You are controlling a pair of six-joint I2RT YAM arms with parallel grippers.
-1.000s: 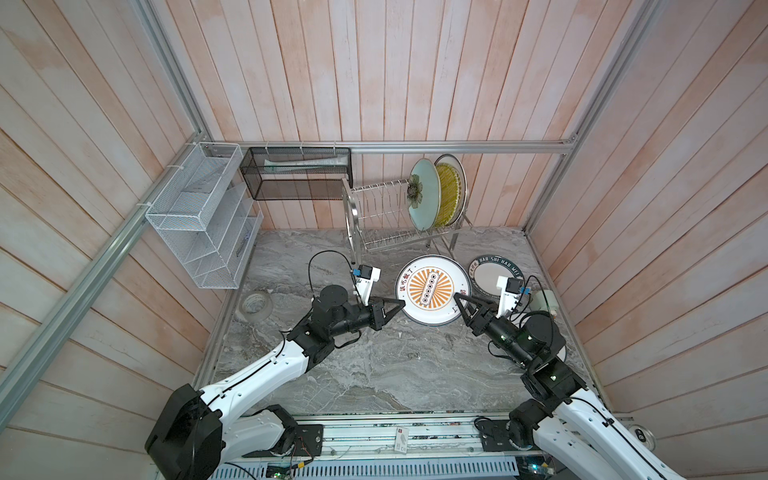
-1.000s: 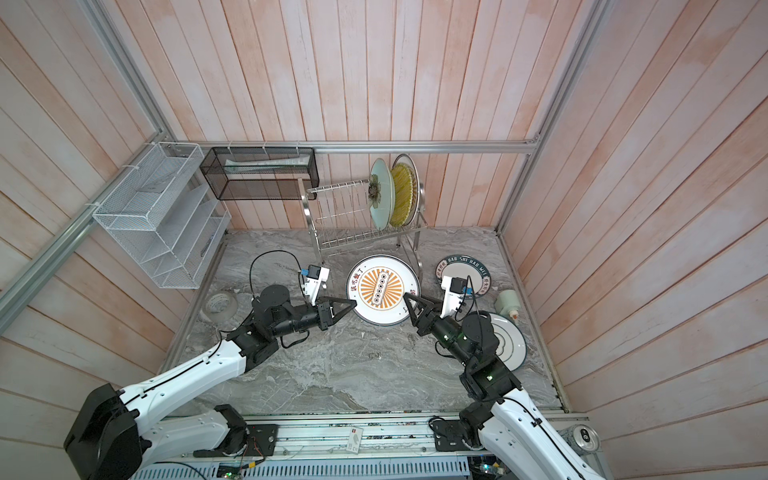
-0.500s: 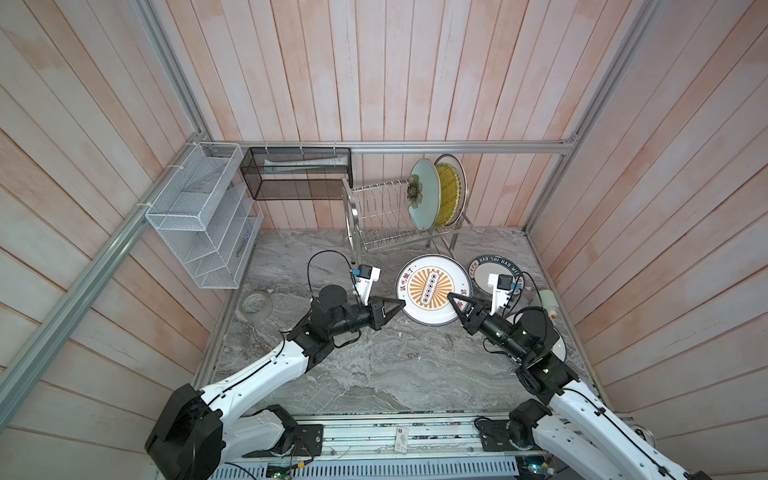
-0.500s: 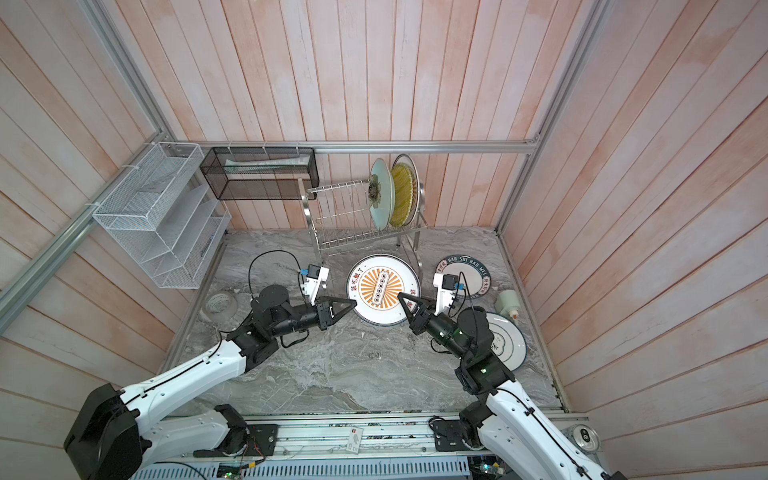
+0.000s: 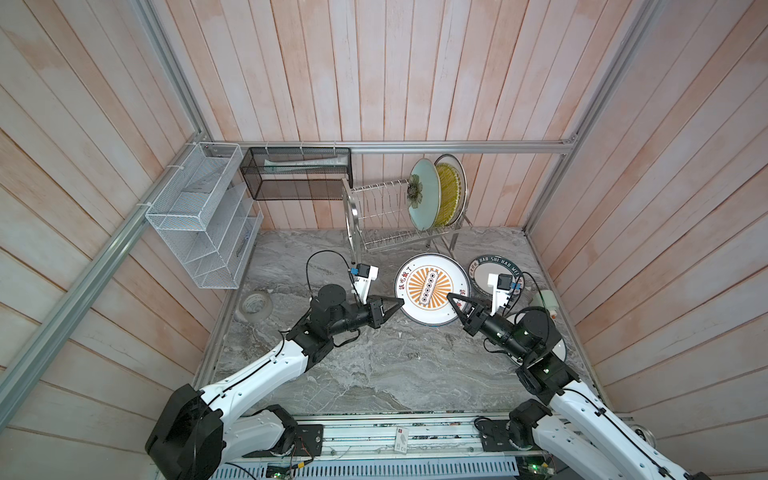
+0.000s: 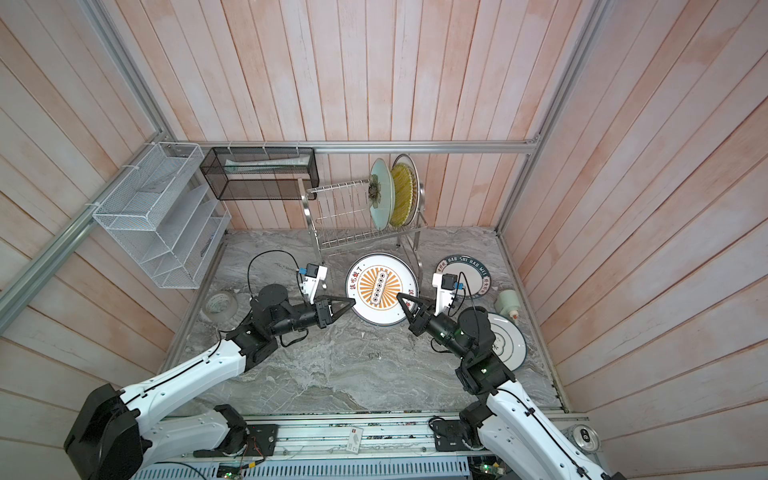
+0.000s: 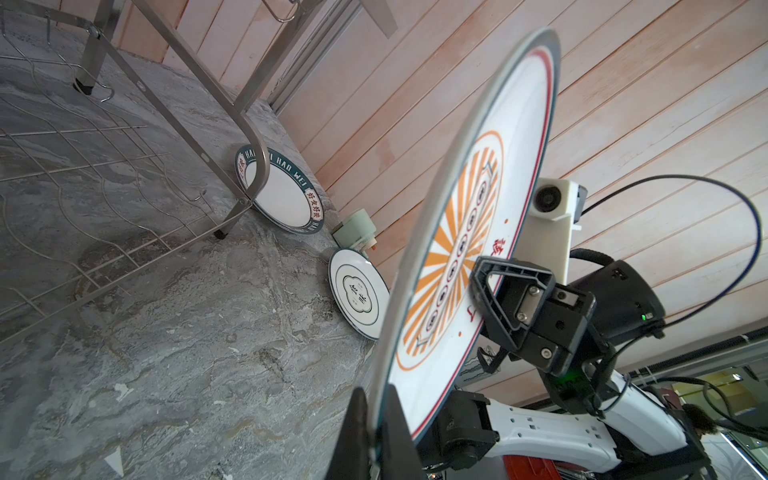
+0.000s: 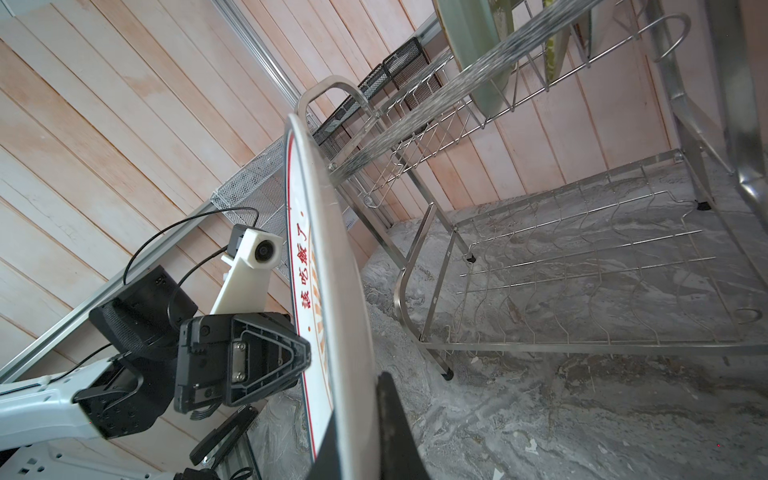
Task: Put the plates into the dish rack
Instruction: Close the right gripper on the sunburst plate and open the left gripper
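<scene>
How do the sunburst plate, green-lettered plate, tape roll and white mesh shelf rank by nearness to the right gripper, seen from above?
In a top view, from the right gripper:
1. Sunburst plate: clamped in it.
2. Green-lettered plate: flat, to its right.
3. Tape roll: far across, left side.
4. White mesh shelf: hung high, farther left.

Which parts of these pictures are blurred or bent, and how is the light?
Right wrist view: the dish rack has a smeared upper rail, but its lower shelf is sharp. Left wrist view: the sunburst plate goes soft at its edge nearest the lens. Both top views: the wall planks fan outward from the wide lens; light is even, shadows on the table faint.
</scene>
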